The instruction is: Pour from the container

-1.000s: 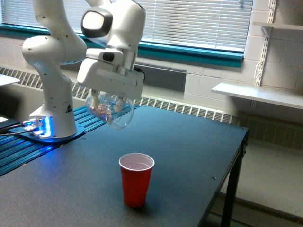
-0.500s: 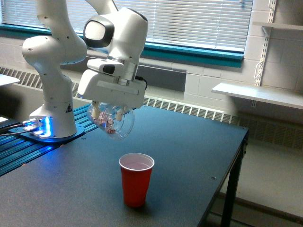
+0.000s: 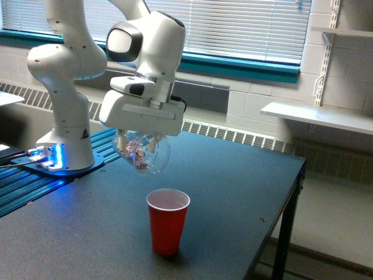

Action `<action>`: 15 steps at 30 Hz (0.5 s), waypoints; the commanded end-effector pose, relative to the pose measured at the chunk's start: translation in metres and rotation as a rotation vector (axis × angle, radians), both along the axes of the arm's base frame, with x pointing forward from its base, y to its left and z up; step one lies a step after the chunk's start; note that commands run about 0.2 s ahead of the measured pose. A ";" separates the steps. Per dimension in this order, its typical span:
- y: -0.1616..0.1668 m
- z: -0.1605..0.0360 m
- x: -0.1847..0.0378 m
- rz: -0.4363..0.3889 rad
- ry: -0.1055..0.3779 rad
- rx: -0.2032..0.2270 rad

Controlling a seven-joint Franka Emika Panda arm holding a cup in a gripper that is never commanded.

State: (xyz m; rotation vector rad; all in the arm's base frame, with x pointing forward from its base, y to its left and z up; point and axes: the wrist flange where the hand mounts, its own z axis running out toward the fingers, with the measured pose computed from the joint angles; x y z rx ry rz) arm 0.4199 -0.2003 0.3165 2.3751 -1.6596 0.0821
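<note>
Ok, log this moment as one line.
phase: pre-pour | gripper: shut on clear cup, tilted | red cup: upright below | spill: none seen

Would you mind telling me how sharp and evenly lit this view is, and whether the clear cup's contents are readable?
Exterior view: soft overall, lit by daylight through the blinds; a blue glow at the arm's base; the clear cup under the gripper shows only blurry small pieces; the red cup is clearest.
</note>
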 end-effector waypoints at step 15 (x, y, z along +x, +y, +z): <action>-0.011 -0.007 0.015 -0.012 0.031 0.067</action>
